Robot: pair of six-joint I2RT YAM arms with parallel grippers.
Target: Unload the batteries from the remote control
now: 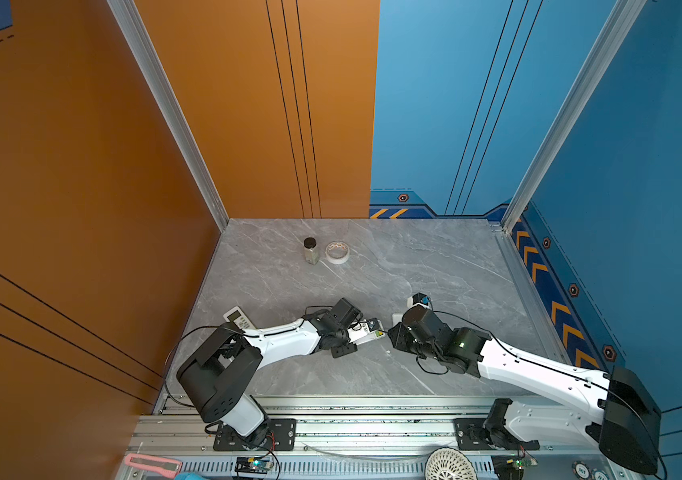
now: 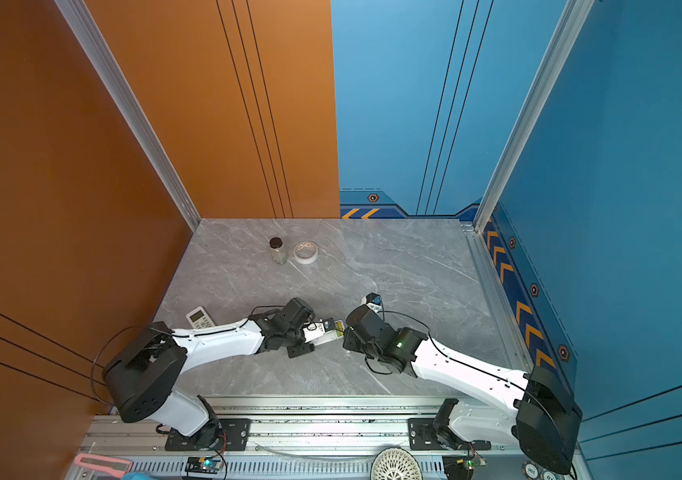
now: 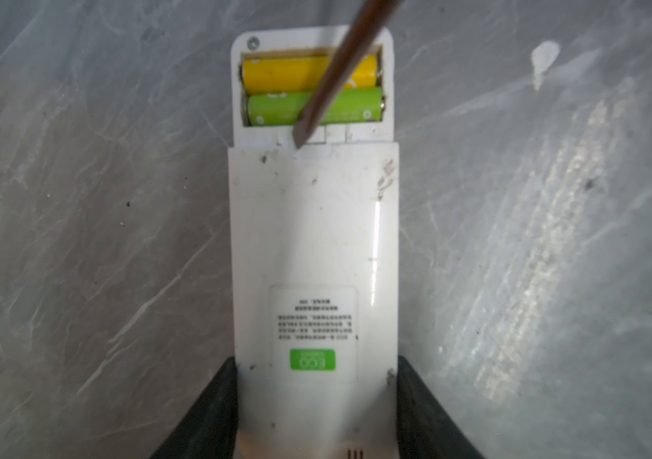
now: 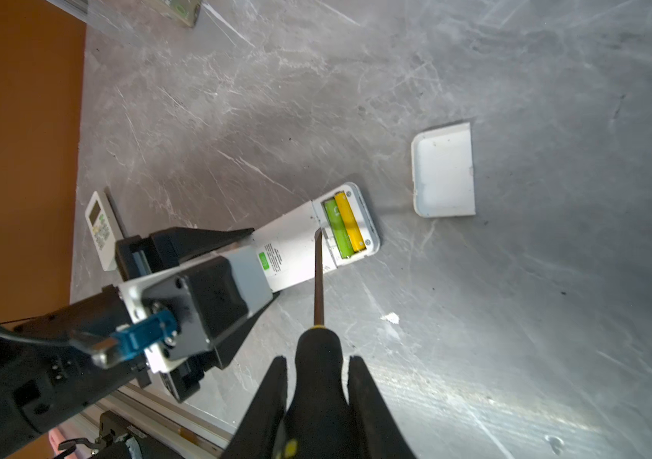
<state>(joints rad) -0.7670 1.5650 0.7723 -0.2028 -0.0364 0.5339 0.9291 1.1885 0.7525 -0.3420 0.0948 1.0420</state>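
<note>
The white remote control [image 3: 312,238] lies back up on the grey table, and my left gripper [image 3: 316,361] is shut on its sides near the labelled end. Its battery bay is uncovered. Inside lie the batteries side by side, a bright green one [image 3: 272,109] and a yellow one [image 3: 276,73]. My right gripper [image 4: 318,359] is shut on the black handle of a screwdriver [image 4: 319,278]. The blade tip rests at the bay's edge beside the green battery [image 4: 334,228], crossing over both cells in the left wrist view. In both top views the two grippers [image 1: 356,332] [image 1: 391,332] meet at mid-table.
The white battery cover [image 4: 443,171] lies on the table just beyond the remote. A second remote [image 1: 239,318] lies by the left arm. A dark-lidded jar [image 1: 311,250] and a tape roll [image 1: 337,252] stand far back. A white scrap [image 4: 391,317] lies near the screwdriver.
</note>
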